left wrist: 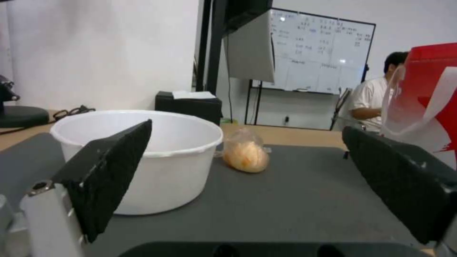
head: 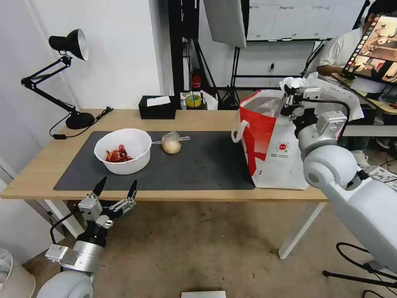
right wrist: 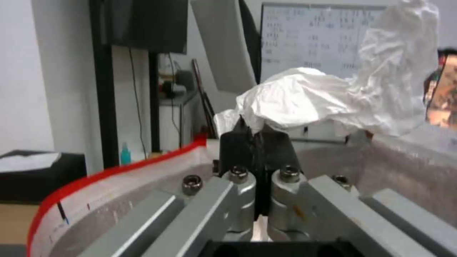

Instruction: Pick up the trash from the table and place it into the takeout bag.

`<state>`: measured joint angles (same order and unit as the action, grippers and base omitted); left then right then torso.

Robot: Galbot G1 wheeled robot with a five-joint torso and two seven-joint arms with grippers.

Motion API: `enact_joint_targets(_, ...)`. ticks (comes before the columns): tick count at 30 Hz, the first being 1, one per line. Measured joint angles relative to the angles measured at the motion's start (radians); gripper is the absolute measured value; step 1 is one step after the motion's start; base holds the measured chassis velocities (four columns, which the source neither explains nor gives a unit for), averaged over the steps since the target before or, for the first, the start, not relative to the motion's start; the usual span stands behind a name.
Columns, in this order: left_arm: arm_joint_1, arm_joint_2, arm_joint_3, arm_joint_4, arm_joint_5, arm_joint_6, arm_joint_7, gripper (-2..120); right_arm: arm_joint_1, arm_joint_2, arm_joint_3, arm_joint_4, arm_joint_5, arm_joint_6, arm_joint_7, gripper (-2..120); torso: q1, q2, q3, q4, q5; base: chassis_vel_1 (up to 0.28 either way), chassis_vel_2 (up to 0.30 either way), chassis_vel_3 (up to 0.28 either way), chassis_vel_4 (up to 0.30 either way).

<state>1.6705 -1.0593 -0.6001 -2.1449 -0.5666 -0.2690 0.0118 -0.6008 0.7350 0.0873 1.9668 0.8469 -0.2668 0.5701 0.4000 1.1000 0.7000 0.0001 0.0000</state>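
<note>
While pinched in the right end effector (right wrist: 255, 134), the crumpled tissue (right wrist: 305, 98) hangs over the takeout bag (head: 269, 140).

White bowl (head: 123, 151), red-and-white takeout bag (head: 271, 145), white tissue (right wrist: 333, 92).

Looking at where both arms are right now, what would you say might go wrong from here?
The right gripper pinches only an edge of the crumpled tissue above the takeout bag; the loose bulk could catch on the rim or drift outside when released. The left gripper waits open at the table edge just in front of the white bowl; a forward reach might shove the bowl rather than grasp it, possibly into the clear bag.
</note>
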Motion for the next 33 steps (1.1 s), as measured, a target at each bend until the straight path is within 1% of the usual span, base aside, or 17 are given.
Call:
enact_joint_targets(2, -0.006, 0.0, 0.006, 0.001, -0.001, 0.0, 0.0, 100, 0.01, -0.005, -0.002, 0.003, 0.063, -0.055, 0.019, 0, 0.0, 0.0, 0.0, -0.0001, 0.0, 0.0, 0.0, 0.0, 0.0)
enact_joint_targets(3, -0.006, 0.0, 0.006, 0.001, -0.001, 0.0, 0.0, 100, 0.01, -0.005, -0.002, 0.003, 0.063, -0.055, 0.019, 0, 0.0, 0.0, 0.0, -0.0001, 0.0, 0.0, 0.0, 0.0, 0.0)
enact_joint_targets(6, -0.01, 0.001, 0.008, 0.003, -0.002, 0.001, 0.0, 100, 0.025, -0.008, -0.007, 0.008, 0.1, -0.081, 0.021, 15, 0.0, 0.0, 0.0, -0.0001, -0.0001, 0.0, 0.0, 0.0, 0.0)
enact_joint_targets(8, -0.01, 0.002, 0.008, 0.003, -0.002, 0.002, 0.0, 100, 0.03, -0.008, -0.008, 0.008, 0.11, -0.084, 0.022, 19, 0.0, 0.0, 0.0, -0.0001, 0.0, 0.0, 0.0, 0.0, 0.0)
enact_joint_targets(11, -0.01, 0.001, 0.008, -0.002, -0.003, 0.003, 0.0, 100, 0.053, -0.011, -0.012, 0.01, 0.171, -0.111, 0.032, 35, 0.0, 0.0, 0.0, -0.0001, 0.0, 0.0, 0.0, 0.0, 0.0)
enact_joint_targets(12, -0.01, 0.001, 0.008, -0.002, -0.003, 0.003, 0.0, 100, 0.053, -0.011, -0.012, 0.01, 0.171, -0.111, 0.032, 35, 0.0, 0.0, 0.0, -0.0001, 0.0, 0.0, 0.0, 0.0, 0.0)
enact_joint_targets(14, -0.011, -0.002, 0.008, 0.0, -0.003, 0.003, 0.0, 100, 0.063, -0.01, -0.016, 0.008, 0.184, -0.118, 0.036, 43, 0.0, 0.0, 0.0, -0.0001, 0.0, 0.0, 0.0, 0.0, 0.0)
enact_joint_targets(16, -0.012, -0.003, 0.009, 0.002, -0.003, 0.003, 0.0, 100, 0.066, -0.01, -0.018, 0.008, 0.187, -0.119, 0.037, 46, 0.0, 0.0, 0.0, -0.0001, 0.0, 0.0, 0.0, 0.0, 0.0)
enact_joint_targets(18, -0.013, -0.005, 0.01, 0.007, -0.003, 0.003, 0.0, 100, 0.078, -0.006, -0.026, 0.003, 0.194, -0.123, 0.038, 59, 0.0, 0.0, 0.0, 0.0, 0.0, 0.0, 0.0, 0.0, 0.0)
enact_joint_targets(19, -0.013, -0.005, 0.01, 0.007, -0.003, 0.003, 0.0, 100, 0.078, -0.006, -0.026, 0.003, 0.194, -0.123, 0.038, 59, 0.0, 0.0, 0.0, 0.0, 0.0, 0.0, 0.0, 0.0, 0.0)
enact_joint_targets(21, -0.016, -0.004, 0.01, 0.008, -0.004, 0.003, 0.0, 100, 0.086, -0.002, -0.033, -0.002, 0.194, -0.123, 0.038, 70, 0.0, 0.0, 0.0, -0.0001, -0.0001, 0.0, 0.0, 0.0, 0.0)
enact_joint_targets(22, -0.016, -0.004, 0.01, 0.008, -0.004, 0.003, 0.0, 100, 0.086, -0.002, -0.033, -0.002, 0.194, -0.123, 0.038, 70, 0.0, 0.0, 0.0, -0.0001, -0.0001, 0.0, 0.0, 0.0, 0.0)
enact_joint_targets(24, -0.019, -0.002, 0.01, 0.009, -0.006, 0.004, 0.0, 100, 0.087, 0.001, -0.035, -0.003, 0.193, -0.123, 0.038, 80, 0.0, 0.0, 0.0, 0.0, 0.0, 0.0, 0.0, 0.0, 0.0)
enact_joint_targets(25, -0.019, -0.002, 0.01, 0.009, -0.006, 0.004, 0.0, 100, 0.087, 0.001, -0.035, -0.003, 0.193, -0.123, 0.038, 80, 0.0, 0.0, 0.0, 0.0, 0.0, 0.0, 0.0, 0.0, 0.0)
enact_joint_targets(26, -0.02, 0.0, 0.009, 0.009, -0.007, 0.004, 0.0, 100, 0.087, 0.002, -0.036, -0.004, 0.192, -0.123, 0.038, 87, 0.0, 0.0, 0.0, -0.0001, 0.0, 0.0, 0.0, 0.0, 0.0)
enact_joint_targets(28, -0.02, 0.001, 0.009, 0.009, -0.008, 0.004, -0.001, 100, 0.087, 0.003, -0.036, -0.005, 0.19, -0.123, 0.037, 95, 0.0, 0.0, 0.0, -0.0001, -0.0001, 0.0, 0.0, 0.0, 0.0)
enact_joint_targets(33, -0.02, 0.004, 0.006, 0.007, -0.01, 0.005, -0.001, 100, 0.081, -0.001, -0.03, 0.003, 0.186, -0.111, 0.019, 100, 0.0, 0.0, 0.0, 0.0, 0.0, 0.0, 0.0, 0.0, 0.0)
